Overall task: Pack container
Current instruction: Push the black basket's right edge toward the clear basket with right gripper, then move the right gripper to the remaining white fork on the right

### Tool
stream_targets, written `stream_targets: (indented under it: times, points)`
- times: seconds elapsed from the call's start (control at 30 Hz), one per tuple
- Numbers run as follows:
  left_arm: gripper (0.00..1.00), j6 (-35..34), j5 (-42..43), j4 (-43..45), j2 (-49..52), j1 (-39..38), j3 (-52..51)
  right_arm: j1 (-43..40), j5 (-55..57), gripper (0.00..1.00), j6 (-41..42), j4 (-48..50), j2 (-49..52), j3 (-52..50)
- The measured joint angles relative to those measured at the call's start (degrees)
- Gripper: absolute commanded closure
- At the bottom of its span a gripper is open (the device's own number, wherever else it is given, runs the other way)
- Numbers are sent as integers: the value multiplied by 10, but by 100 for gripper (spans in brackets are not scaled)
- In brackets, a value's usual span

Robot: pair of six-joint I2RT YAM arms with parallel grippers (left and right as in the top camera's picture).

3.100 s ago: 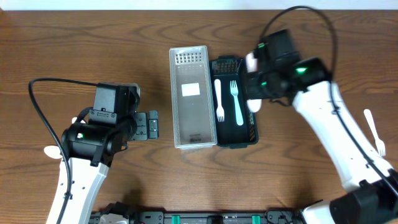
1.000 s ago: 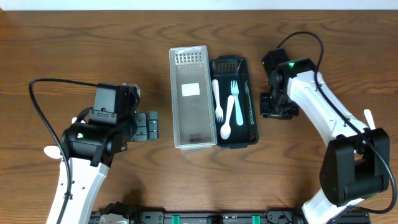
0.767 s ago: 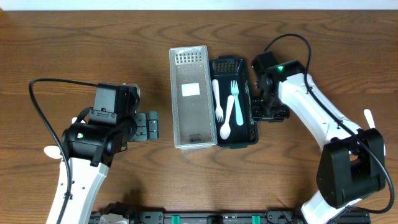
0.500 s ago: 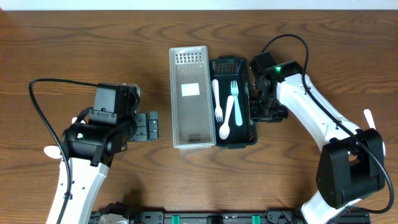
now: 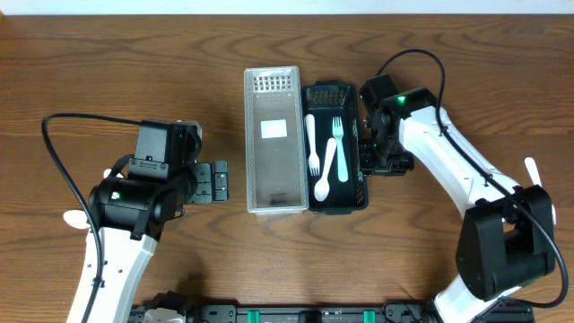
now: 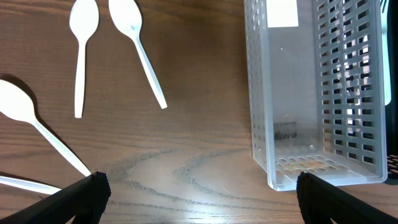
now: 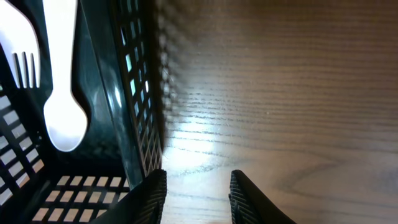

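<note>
A black mesh container (image 5: 336, 208) holds a white fork, a pale blue fork and a white spoon (image 5: 324, 187). It stands against a clear slotted basket (image 5: 248, 135), which is empty. My right gripper (image 5: 375, 163) is low on the table at the container's right wall. In the right wrist view its fingers (image 7: 198, 193) are slightly apart with only bare table between them. The left finger touches the black wall (image 7: 134, 93). My left gripper (image 5: 218, 182) is wide open and empty, left of the clear basket (image 6: 311, 93).
Three white spoons (image 6: 81, 50) (image 6: 140, 50) (image 6: 37, 134) lie on the table ahead of my left gripper. A white fork (image 5: 541, 190) lies at the far right. A white spoon (image 5: 73, 217) shows at the far left, partly under my left arm.
My right gripper let a spoon go into the black container, moved out and down, then came left against its right wall. The container has slid slightly left. The left arm is still.
</note>
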Motion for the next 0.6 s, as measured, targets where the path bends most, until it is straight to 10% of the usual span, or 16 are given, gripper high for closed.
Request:
stream_targets:
  times: [0.27,0.37,0.6]
  points:
    - [2,0,0,0,0,0,0,-60,28,62,0,-10,0,24]
    - [2,0,0,0,0,0,0,-117,37,35,1,-36,-1,76]
    - [2,0,0,0,0,0,0,-293,52,25,14,-77,-59,162]
